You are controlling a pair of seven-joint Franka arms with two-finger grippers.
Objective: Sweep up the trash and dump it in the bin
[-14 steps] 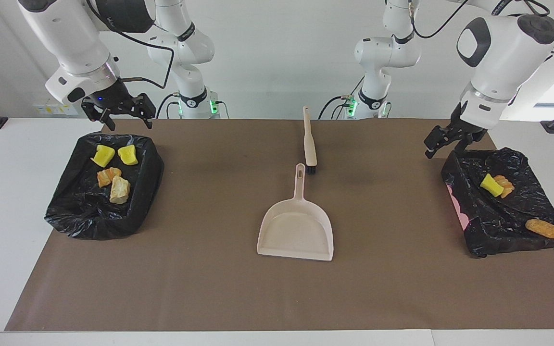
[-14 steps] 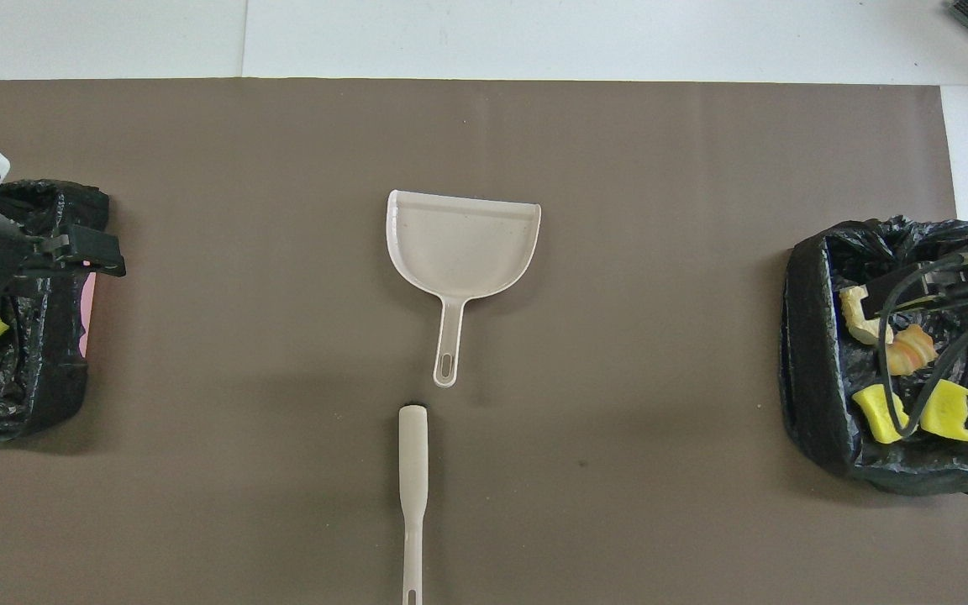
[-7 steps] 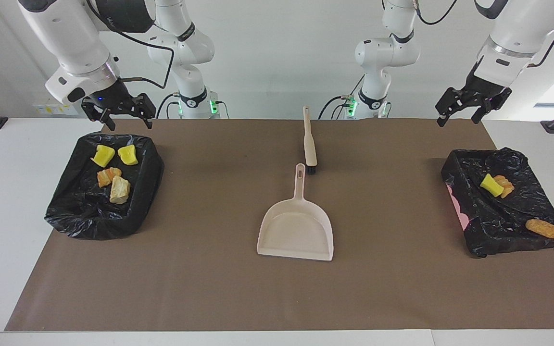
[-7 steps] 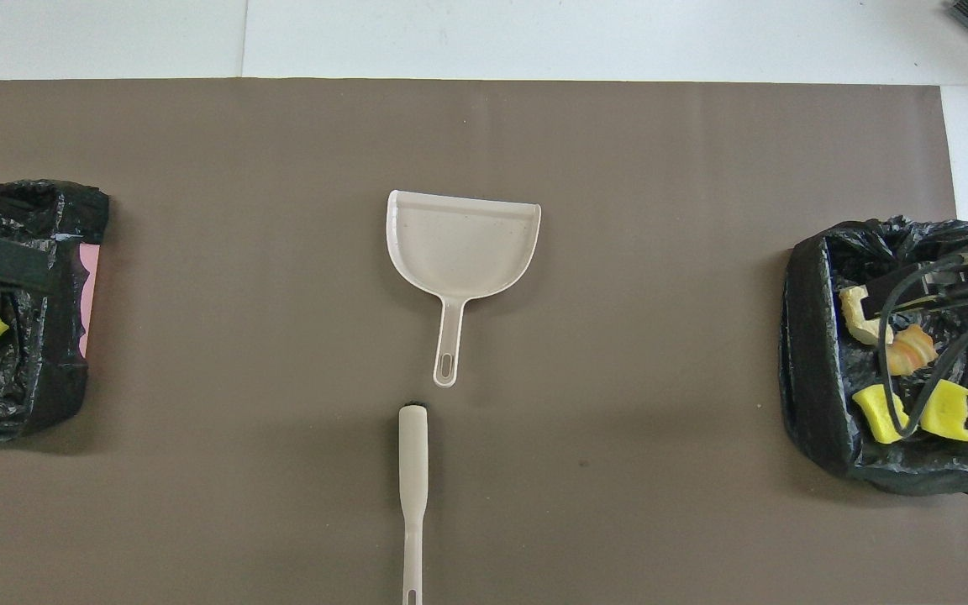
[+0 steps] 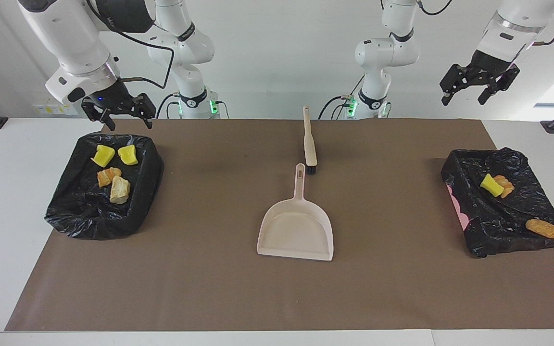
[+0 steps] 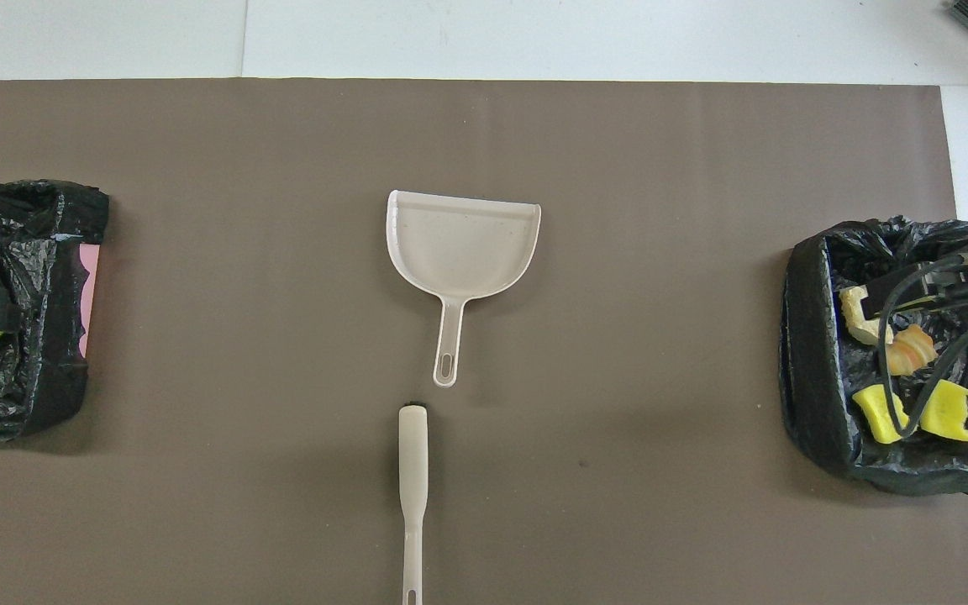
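Trash chunks [image 5: 112, 173] sit bagged in the lined bins at both counter ends, right jaws [image 5: 119, 114] open and empty over one bin's robot-side rim, left jaws [image 5: 479, 86] open, empty, high above the other [image 5: 503, 211].

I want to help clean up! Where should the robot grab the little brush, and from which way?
Best bet: the brush by its thin handle, coming straight down from above. It lies flat on the brown mat with its black bristles toward the dustpan, and the handle is narrow enough for an open gripper to straddle crosswise.
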